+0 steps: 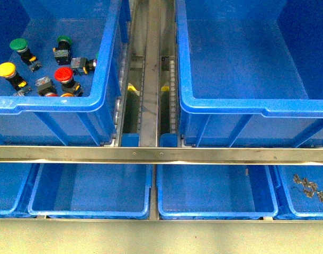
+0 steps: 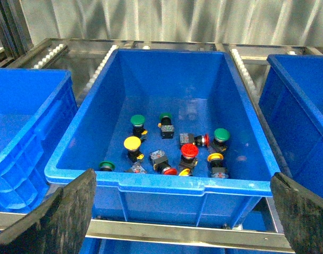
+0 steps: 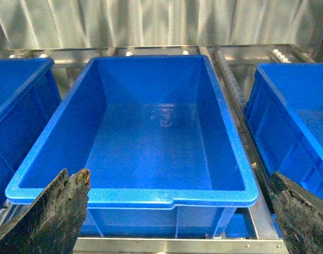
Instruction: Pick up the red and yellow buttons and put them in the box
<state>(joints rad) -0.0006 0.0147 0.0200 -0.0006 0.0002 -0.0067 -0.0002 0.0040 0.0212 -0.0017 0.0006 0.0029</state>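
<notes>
A red button (image 1: 63, 74) and a yellow button (image 1: 6, 69) lie among others in the left blue crate (image 1: 55, 101). In the left wrist view the same crate holds a red button (image 2: 189, 151), a yellow button (image 2: 132, 143) and a second yellow one (image 2: 215, 157). My left gripper (image 2: 182, 182) hangs open in front of that crate's near wall, holding nothing. The box (image 1: 230, 107), a deep blue crate, stands empty on the right. My right gripper (image 3: 178, 180) is open before the box (image 3: 135, 197). Neither gripper shows in the front view.
Green-capped buttons (image 1: 18, 45) (image 2: 137, 120) lie mixed in with the others. A steel rail (image 1: 151, 154) runs across in front of both crates, with shallower blue trays (image 1: 92, 214) below it. One tray holds small metal parts (image 1: 308, 186). A roller channel (image 1: 150, 79) separates the crates.
</notes>
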